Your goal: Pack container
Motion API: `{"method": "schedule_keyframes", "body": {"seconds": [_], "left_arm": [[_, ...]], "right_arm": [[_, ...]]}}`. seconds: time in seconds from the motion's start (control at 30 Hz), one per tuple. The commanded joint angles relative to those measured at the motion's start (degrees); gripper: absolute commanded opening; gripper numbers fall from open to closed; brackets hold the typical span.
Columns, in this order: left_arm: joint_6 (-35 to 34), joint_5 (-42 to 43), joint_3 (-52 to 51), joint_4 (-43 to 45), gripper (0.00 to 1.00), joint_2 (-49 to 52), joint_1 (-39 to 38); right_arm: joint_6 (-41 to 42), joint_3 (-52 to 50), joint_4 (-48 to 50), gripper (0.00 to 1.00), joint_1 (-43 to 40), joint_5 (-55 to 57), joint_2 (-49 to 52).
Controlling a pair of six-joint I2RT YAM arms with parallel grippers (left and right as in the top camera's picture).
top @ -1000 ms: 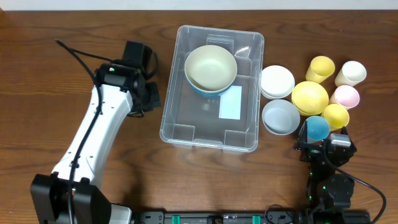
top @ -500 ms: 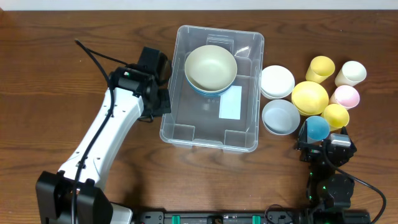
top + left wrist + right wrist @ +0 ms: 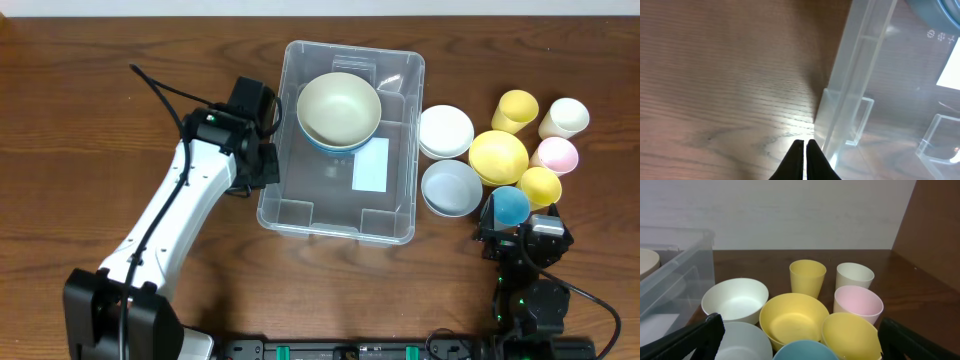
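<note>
1. Where the tabletop lies nearest the robot's base, we see the right gripper (image 3: 800, 322) with its black fingers spread wide, holding nothing, on the near side of a smooth blue cup (image 3: 511, 206).
2. Past that cup we find round, matte plastic ware packed close: a small yellow cup (image 3: 540, 185), a wide yellow bowl (image 3: 498, 156), a grey-blue bowl (image 3: 451, 187), a white bowl (image 3: 446, 131) and a pink cup (image 3: 555, 155).
3. Left of these bowls stands the container (image 3: 300, 205), a clear rectangular bin with rounded corners and ribbed walls. It rests near the middle of the wood-grain table (image 3: 100, 60), and a white label (image 3: 371, 165) lies on its base.
4. Outside the bin's left wall we see the left gripper (image 3: 804, 147), its thin dark fingertips pressed together on nothing, just beside the rim.
5. In the far half of the bin a cream bowl (image 3: 339, 107) nests in a blue bowl (image 3: 322, 146).
6. Farthest back among the cups stand a tall yellow cup (image 3: 515, 110) and a cream cup (image 3: 565, 117).
</note>
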Motion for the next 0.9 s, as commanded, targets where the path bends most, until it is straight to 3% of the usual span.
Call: {"method": "schedule_keyframes", "body": {"seconds": [0.0,0.87], "left_arm": [[0.48,2.05,-0.52,0.13,0.06,0.70,-0.24],[0.50,5.53,-0.52,1.51,0.06,0.70,-0.72]], "right_arm": [[0.76,-0.09,-0.22,0.99,0.55,0.20,-0.42],[0.76,-0.09,-0.20,0.99,0.55,0.20,-0.42]]}}
